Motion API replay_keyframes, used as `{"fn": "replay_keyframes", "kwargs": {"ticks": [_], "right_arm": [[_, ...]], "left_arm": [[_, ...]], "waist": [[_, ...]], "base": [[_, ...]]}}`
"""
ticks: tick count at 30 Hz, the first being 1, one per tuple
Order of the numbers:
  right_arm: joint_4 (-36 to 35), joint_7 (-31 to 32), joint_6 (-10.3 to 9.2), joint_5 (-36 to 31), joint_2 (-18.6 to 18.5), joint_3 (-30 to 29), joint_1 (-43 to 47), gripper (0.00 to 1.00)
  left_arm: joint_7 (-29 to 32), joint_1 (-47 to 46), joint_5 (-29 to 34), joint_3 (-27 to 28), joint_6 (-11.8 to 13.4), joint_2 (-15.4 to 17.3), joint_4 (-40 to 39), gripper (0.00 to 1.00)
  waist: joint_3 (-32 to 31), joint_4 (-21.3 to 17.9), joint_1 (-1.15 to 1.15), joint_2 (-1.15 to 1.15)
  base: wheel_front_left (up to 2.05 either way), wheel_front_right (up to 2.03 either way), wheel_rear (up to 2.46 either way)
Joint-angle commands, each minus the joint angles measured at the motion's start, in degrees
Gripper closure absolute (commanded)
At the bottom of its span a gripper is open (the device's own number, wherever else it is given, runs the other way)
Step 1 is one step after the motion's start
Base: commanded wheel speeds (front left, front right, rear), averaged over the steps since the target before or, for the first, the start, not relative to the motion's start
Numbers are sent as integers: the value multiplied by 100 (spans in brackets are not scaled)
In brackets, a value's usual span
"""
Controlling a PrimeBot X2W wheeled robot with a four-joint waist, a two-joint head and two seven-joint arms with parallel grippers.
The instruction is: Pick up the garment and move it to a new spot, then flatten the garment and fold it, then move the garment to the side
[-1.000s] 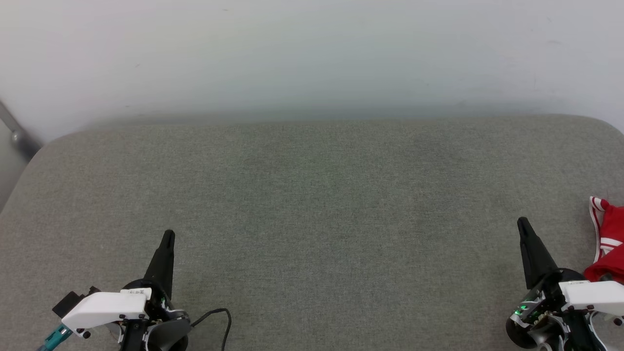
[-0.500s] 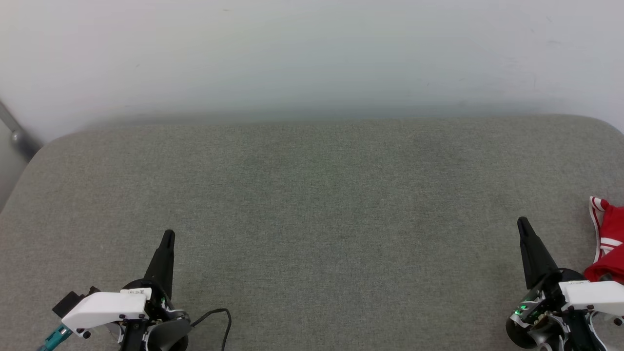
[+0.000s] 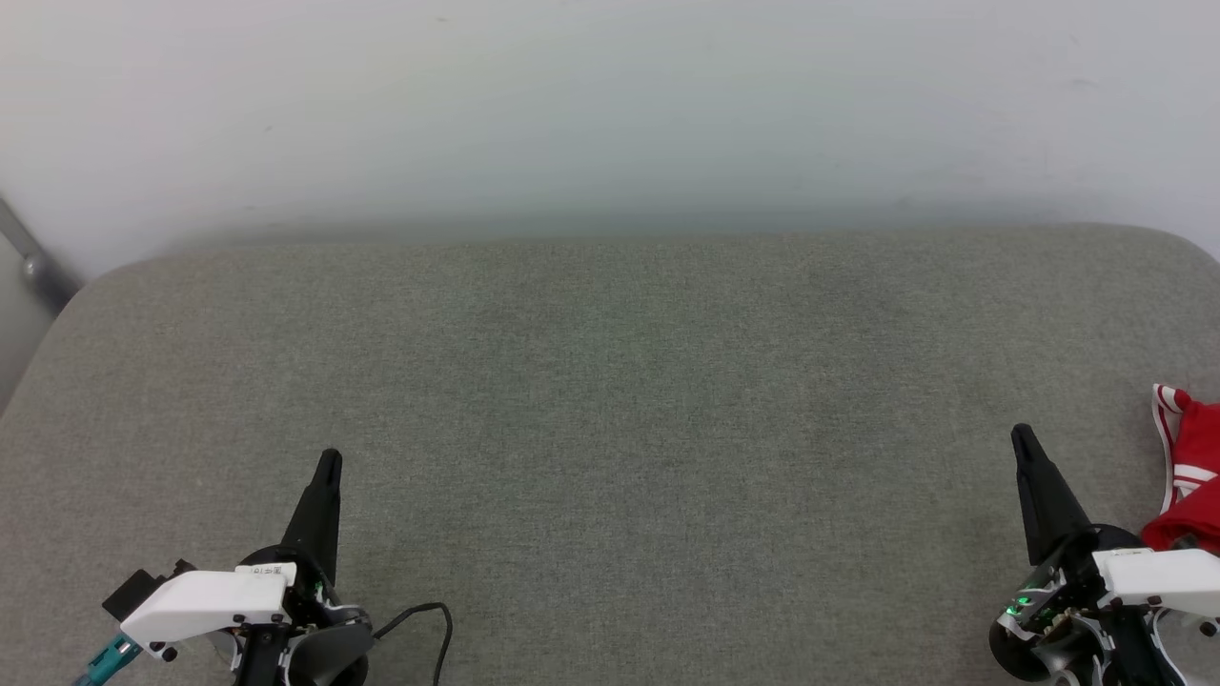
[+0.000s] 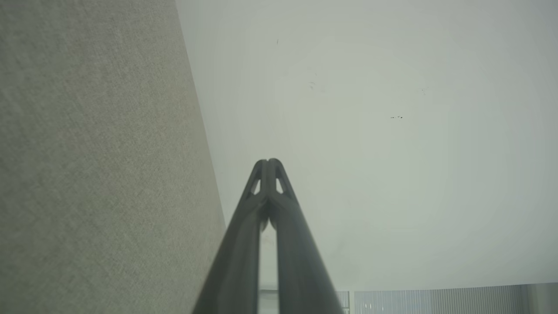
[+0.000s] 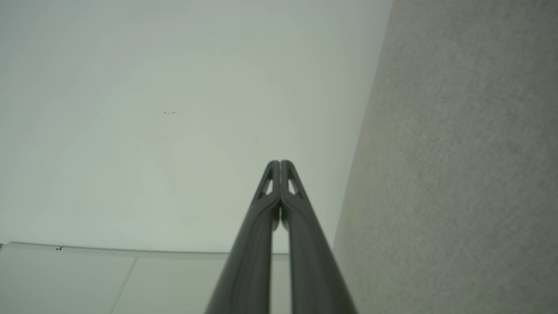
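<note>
The garment [image 3: 1191, 472] lies crumpled at the far right edge of the grey pad [image 3: 610, 400], red with striped red-white trim, partly cut off by the head view's border. The right gripper [image 3: 1023, 440] sits just left of it, near the pad's near edge, not touching it; its fingers are pressed together on nothing. The left gripper [image 3: 328, 465] rests at the near left, well apart from the garment, its fingers likewise closed and empty. Both point toward the pale wall [image 3: 610, 105] on the far side.
</note>
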Motion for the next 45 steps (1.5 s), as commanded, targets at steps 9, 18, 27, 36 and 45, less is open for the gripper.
{"fn": "replay_keyframes", "kwargs": {"ticks": [9, 18, 27, 36, 45], "right_arm": [[4, 0, 0, 22, 22, 3, -64, 100], [4, 0, 0, 22, 22, 3, -64, 100], [4, 0, 0, 22, 22, 3, -64, 100], [4, 0, 0, 23, 22, 4, -64, 100], [4, 0, 0, 23, 22, 4, -64, 100]], "left_arm": [[14, -42, 7, 12, -13, -10, -1, 100], [14, -42, 7, 11, -13, -10, -1, 100], [13, -42, 5, 11, -13, -9, -2, 100], [13, -42, 5, 10, -13, -9, -2, 100], [12, -42, 5, 9, -13, -9, -2, 100]], "waist": [[0, 0, 0, 0], [0, 0, 0, 0], [0, 0, 0, 0], [0, 0, 0, 0], [0, 0, 0, 0]], "base": [[0, 0, 0], [0, 0, 0], [0, 0, 0], [0, 0, 0], [0, 0, 0]]}}
